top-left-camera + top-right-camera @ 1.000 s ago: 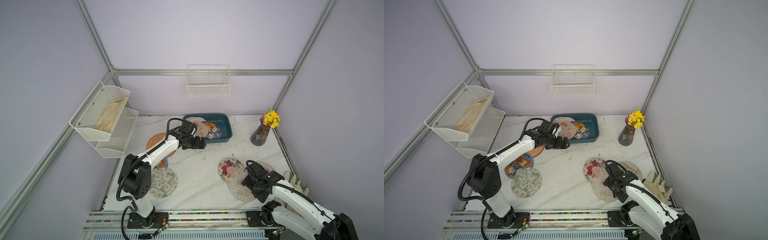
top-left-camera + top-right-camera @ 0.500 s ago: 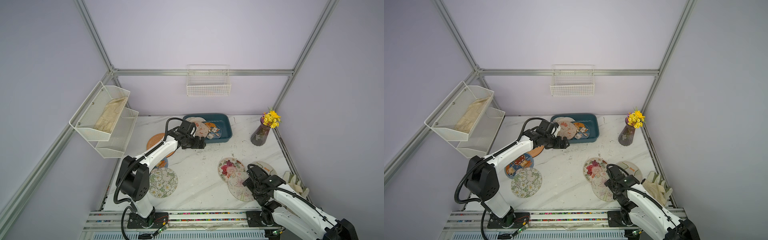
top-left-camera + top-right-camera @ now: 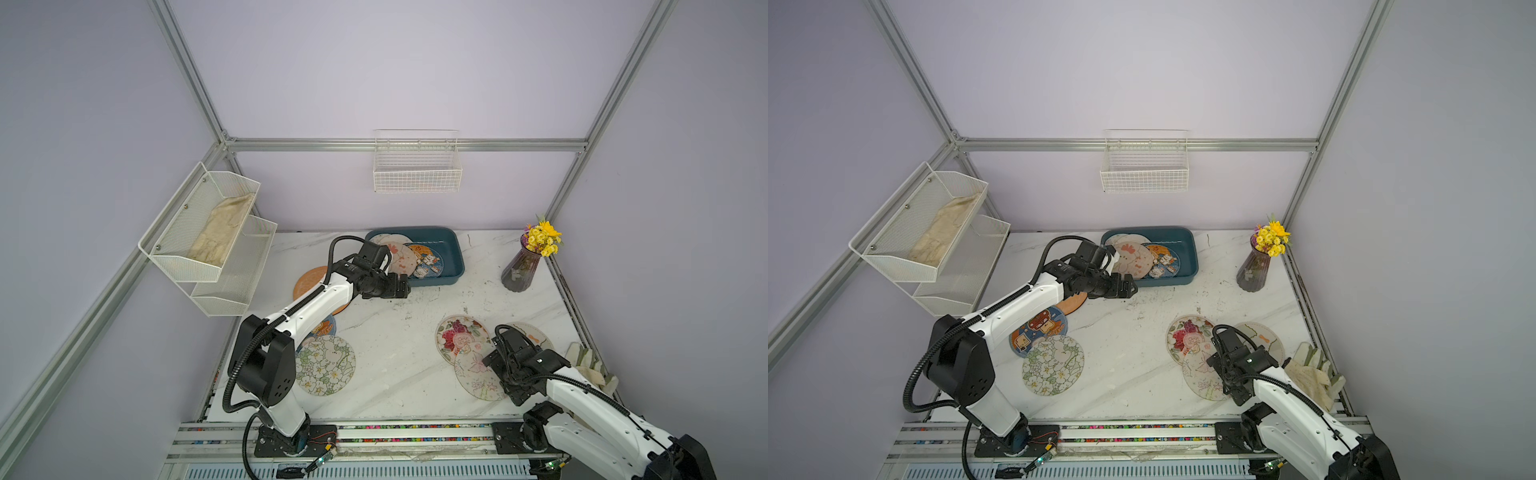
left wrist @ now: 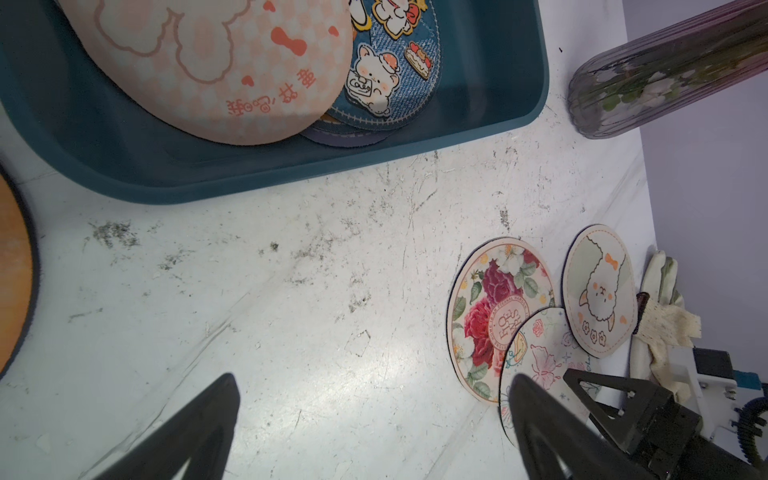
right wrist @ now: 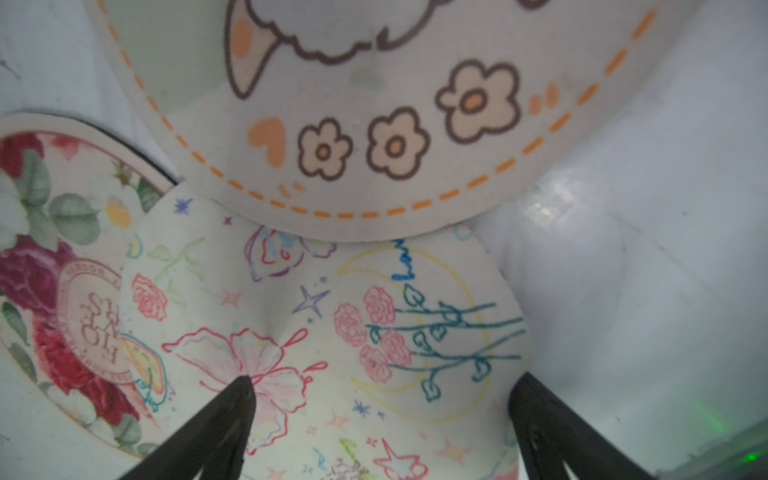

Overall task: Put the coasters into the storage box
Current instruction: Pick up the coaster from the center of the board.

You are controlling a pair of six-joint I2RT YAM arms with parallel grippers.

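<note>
The teal storage box sits at the far middle of the marble table. It holds a pink checked coaster lying over a denim-blue cartoon coaster. The left gripper hangs just near of the box's near rim, jaws spread wide and empty. To the left lie a plain orange coaster, a navy-orange coaster and a white-blossom coaster. At near right, the right gripper is low over a butterfly coaster, jaws spread wide and gripping nothing. That coaster overlaps a rose coaster, and a lamb coaster overlaps it
</note>
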